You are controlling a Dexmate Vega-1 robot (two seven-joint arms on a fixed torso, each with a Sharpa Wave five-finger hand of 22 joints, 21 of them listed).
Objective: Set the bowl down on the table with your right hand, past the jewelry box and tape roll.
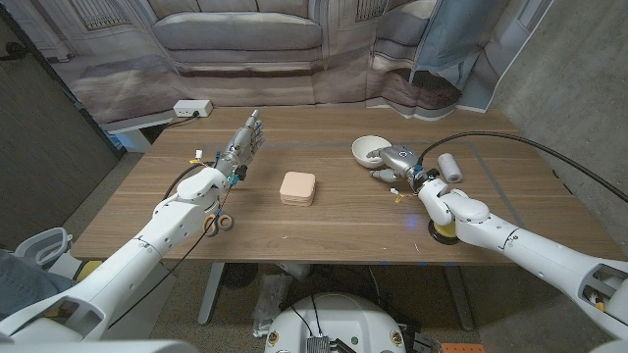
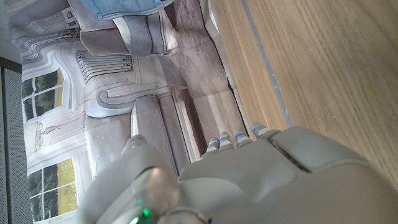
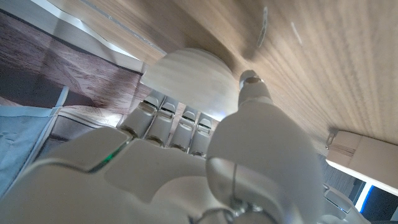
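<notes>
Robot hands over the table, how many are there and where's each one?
2. The left hand is raised over the table's left side, fingers spread and holding nothing. The right hand is on the right side, at the white bowl but not yet holding it.

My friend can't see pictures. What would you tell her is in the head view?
The robot's right hand is at a white bowl, not yet holding it, just right of the middle of a wooden table. Its left hand is raised, fingers spread, holding nothing. A tan jewelry box sits in the middle, a pair of scissors lies near the left arm, and a sofa backdrop hangs behind.
</notes>
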